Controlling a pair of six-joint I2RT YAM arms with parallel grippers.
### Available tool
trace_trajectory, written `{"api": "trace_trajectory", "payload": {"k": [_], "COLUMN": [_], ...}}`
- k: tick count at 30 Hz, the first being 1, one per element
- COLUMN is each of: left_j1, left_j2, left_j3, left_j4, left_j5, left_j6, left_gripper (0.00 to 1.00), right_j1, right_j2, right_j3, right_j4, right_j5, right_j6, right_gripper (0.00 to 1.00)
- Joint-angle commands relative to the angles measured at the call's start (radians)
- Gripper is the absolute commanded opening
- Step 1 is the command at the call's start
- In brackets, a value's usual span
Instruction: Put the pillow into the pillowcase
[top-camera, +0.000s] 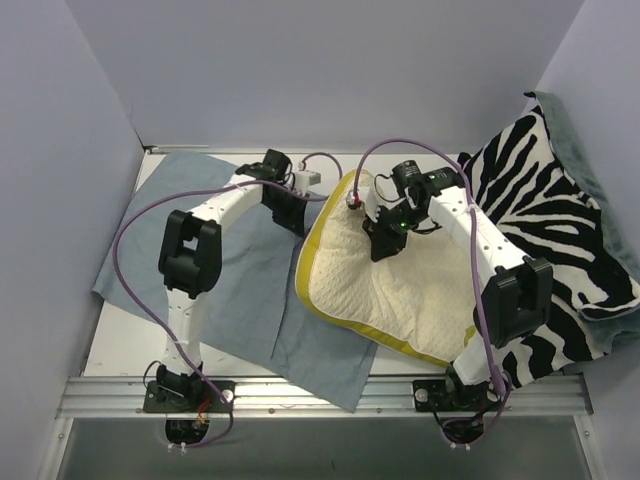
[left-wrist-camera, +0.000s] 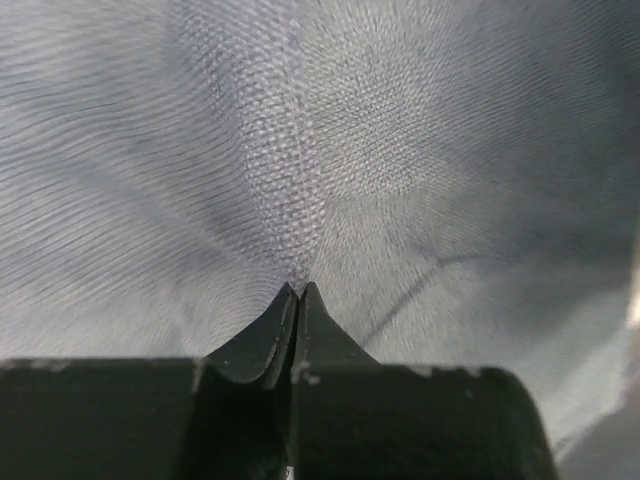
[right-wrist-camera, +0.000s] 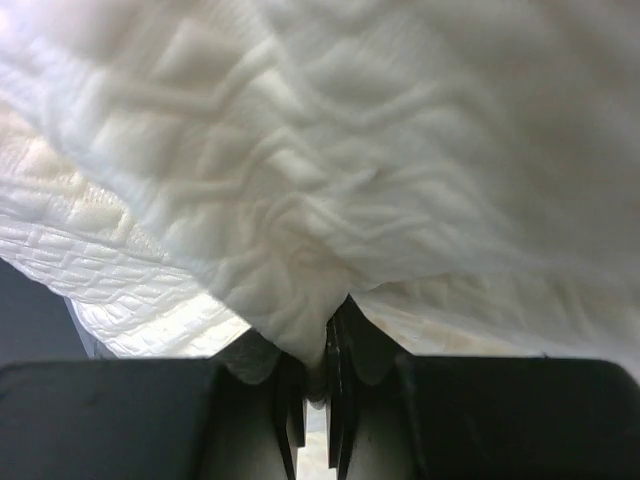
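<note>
The cream-white pillow (top-camera: 385, 290) with a yellow edge band lies at the table's middle right, partly on the zebra cloth. My right gripper (top-camera: 383, 240) is shut on a pinched fold of the pillow's knit cover (right-wrist-camera: 300, 290) near its top middle. The blue-grey pillowcase (top-camera: 190, 215) lies flat on the left, its right edge running under the pillow's left side. My left gripper (top-camera: 290, 215) is shut on a pinch of pillowcase fabric (left-wrist-camera: 300, 200) near that right edge; the cloth puckers up to the closed tips (left-wrist-camera: 300, 290).
A zebra-striped cloth (top-camera: 560, 240) with green backing covers the right side and climbs the right wall. Grey walls close in left, back and right. The aluminium rail (top-camera: 320, 395) with both arm bases runs along the near edge.
</note>
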Motion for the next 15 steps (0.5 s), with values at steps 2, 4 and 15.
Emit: {"api": "trace_trajectory", "payload": {"k": [2, 4, 15], "left_j1": [0.142, 0.182, 0.206], "left_j2": [-0.105, -0.107, -0.203], "left_j3": [0.099, 0.156, 0.074], "left_j4": [-0.009, -0.029, -0.088], "left_j5": [0.197, 0.267, 0.395], "left_j6": [-0.046, -0.049, 0.032], "left_gripper": [0.02, 0.05, 0.09], "right_j1": [0.041, 0.084, 0.247], "right_j2": [-0.016, 0.010, 0.306], "right_j3": [-0.004, -0.003, 0.040], "right_j4": [-0.048, -0.033, -0.031], "right_j5": [-0.034, -0.059, -0.077], "right_j6": [-0.032, -0.038, -0.136], "right_gripper": [0.00, 0.00, 0.00]}}
